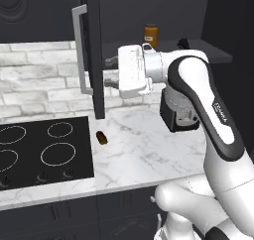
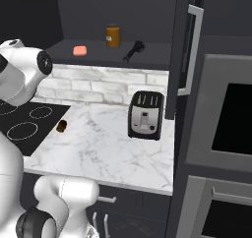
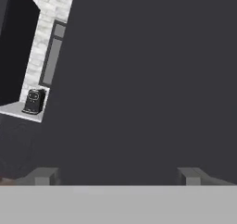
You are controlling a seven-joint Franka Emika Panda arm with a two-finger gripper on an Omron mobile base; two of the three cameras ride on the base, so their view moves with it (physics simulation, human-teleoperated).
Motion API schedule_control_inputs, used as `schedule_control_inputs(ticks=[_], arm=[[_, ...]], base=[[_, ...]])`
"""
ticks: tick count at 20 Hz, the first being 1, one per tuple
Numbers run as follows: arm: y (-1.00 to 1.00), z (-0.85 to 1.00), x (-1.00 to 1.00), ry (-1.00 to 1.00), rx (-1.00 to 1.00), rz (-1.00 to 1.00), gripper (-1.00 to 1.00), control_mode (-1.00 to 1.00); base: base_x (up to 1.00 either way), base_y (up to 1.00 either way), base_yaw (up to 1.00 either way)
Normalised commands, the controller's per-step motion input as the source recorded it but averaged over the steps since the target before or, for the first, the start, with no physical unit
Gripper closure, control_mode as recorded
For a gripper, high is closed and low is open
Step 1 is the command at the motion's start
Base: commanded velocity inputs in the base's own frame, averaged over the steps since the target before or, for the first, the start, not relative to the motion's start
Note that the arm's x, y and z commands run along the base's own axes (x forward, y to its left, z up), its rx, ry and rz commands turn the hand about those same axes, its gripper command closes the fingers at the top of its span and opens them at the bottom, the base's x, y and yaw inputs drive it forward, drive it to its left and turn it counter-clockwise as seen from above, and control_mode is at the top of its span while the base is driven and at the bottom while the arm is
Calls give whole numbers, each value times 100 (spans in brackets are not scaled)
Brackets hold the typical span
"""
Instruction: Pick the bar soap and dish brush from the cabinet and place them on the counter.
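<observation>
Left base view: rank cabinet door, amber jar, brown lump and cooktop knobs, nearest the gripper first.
1. Black carved cabinet door, just left of the gripper.
2. Amber jar on the shelf, dark brown oblong lump on the counter: too close to call.
3. Black cooktop's knobs, front left.

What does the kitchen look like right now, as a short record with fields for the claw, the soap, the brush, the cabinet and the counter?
claw: open claw, fingertips wide apart, nothing between them, facing a dark flat surface
soap: salmon-pink flat bar soap lying on the cabinet shelf
brush: small black dish brush on the same shelf, right of the amber jar
cabinet: black wall cabinet, doors open
counter: white marble counter holding a black toaster and a dark brown oblong lump
</observation>
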Motion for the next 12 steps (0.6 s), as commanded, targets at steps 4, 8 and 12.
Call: schedule_control_inputs(ticks=[4,8,12], arm=[[-24,16,0,0,0,-13,-100,-100],[-35,15,0,4,0,-14,-100,-100],[-40,13,0,8,-1,-16,-100,-100]], base=[[0,0,0],[0,0,0],[0,0,0]])
